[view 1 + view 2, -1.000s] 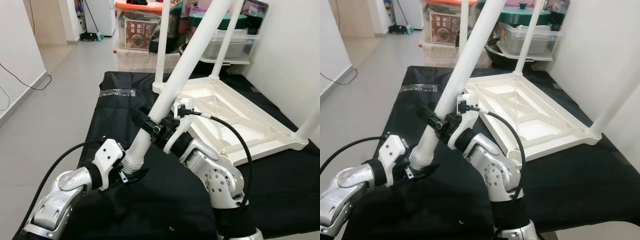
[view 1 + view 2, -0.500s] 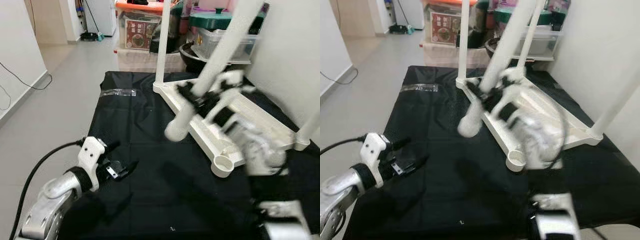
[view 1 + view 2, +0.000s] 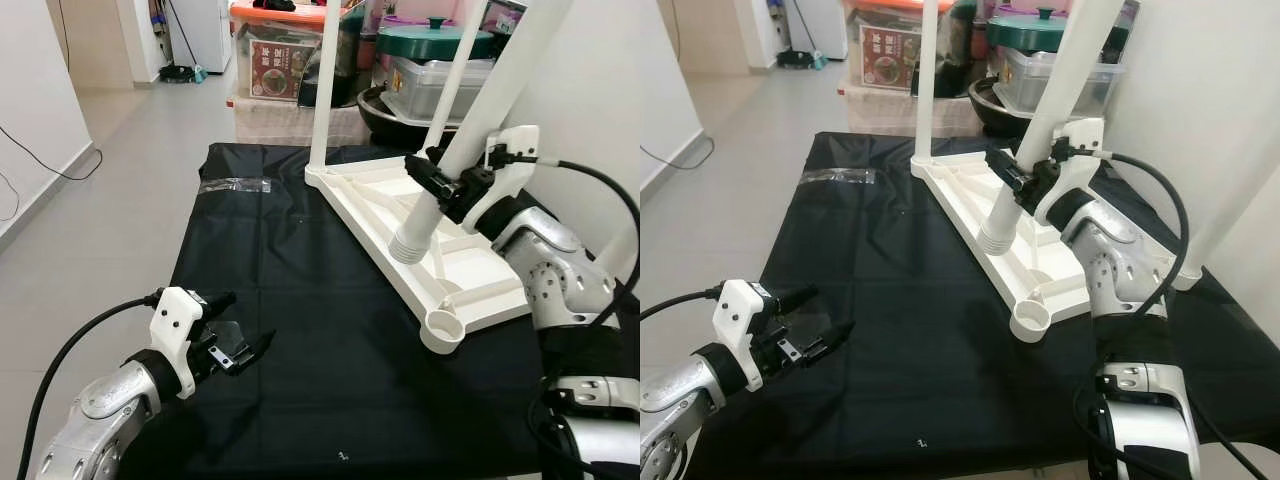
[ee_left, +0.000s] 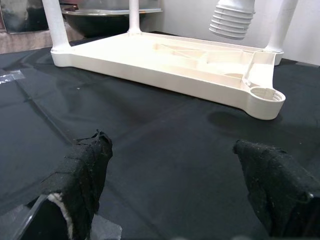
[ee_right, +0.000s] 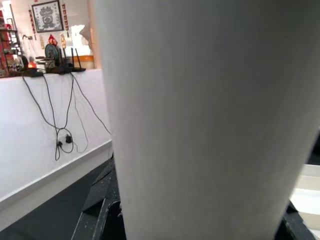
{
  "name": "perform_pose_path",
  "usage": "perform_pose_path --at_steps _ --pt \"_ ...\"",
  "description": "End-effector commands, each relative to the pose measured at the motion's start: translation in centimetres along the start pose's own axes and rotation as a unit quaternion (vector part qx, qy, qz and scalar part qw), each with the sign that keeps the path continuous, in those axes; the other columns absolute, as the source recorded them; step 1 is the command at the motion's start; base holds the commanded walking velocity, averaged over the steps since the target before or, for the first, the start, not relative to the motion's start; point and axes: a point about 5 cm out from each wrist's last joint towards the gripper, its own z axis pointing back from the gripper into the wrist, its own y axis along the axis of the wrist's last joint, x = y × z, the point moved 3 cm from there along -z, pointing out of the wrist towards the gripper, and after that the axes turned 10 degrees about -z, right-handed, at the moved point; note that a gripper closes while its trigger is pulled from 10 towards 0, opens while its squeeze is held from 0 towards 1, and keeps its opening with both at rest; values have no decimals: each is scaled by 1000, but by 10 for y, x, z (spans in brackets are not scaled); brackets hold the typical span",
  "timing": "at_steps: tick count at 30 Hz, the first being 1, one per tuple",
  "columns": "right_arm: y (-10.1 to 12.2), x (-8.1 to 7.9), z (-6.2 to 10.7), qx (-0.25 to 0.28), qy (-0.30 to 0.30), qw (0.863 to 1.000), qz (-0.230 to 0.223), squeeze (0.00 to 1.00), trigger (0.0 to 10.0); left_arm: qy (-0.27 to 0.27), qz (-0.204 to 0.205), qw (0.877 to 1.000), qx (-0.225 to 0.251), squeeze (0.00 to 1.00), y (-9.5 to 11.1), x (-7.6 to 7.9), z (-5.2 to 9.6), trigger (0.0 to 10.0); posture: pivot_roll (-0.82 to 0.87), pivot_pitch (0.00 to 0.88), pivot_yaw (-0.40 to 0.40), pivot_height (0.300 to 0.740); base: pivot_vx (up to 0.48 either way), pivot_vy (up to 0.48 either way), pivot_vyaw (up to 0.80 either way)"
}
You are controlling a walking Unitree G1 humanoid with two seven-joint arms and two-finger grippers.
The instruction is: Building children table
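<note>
Swung right, right gripper (image 3: 450, 187) apparently clamps tilted leg (image 3: 470, 120)

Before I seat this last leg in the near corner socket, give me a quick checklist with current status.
1. Right gripper shut on the leg: ok.
2. Threaded end over the empty socket: not ok, it hangs above the tabletop's underside, short of the corner.
3. Leg upright for insertion: not ok, it is tilted.
4. Socket free of obstructions: ok, open and empty.
5. Left gripper out of the way: ok, open, low over the black cloth.
6. Thread condition: cannot tell.
</note>
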Motion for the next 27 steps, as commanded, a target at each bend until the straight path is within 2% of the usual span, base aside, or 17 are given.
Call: perform_pose_path --at_steps 1,13,17,18,20,21,23,25,27 --pt "-2 0 -1 1 5 1000 4 0 0 -2 5 1000 -3 0 0 1 0 10000 84 0 -102 740 0 0 0" --pt "-15 4 0 -19 8 1000 17 0 0 0 7 1000 -7 0 -1 2 2 10000 88 0 -103 740 0 0 0" --pt "-23 4 3 -36 16 998 51 0 0 2 8 1000 -10 0 -2 2 3 10000 90 0 -103 740 0 0 0" --pt "-26 4 4 -46 20 996 73 0 0 3 7 1000 -11 0 -2 1 3 10000 90 0 -103 740 0 0 0" --pt "-26 4 4 -46 20 996 73 0 0 3 7 1000 -11 0 -2 1 3 10000 90 0 -103 740 0 0 0" --pt "-30 4 7 -59 27 992 105 0 0 4 7 1000 -11 0 -2 1 4 10000 88 0 -104 740 0 0 0" --pt "-30 4 7 -59 27 992 105 0 0 4 7 1000 -11 0 -2 1 4 10000 88 0 -104 740 0 0 0" --pt "-42 1 16 -100 62 978 172 0 0 7 7 1000 -12 0 -3 0 4 10000 84 0 -104 740 0 0 0" --pt "-42 1 16 -100 62 978 172 0 0 7 7 1000 -12 0 -3 0 4 10000 84 0 -104 740 0 0 0"
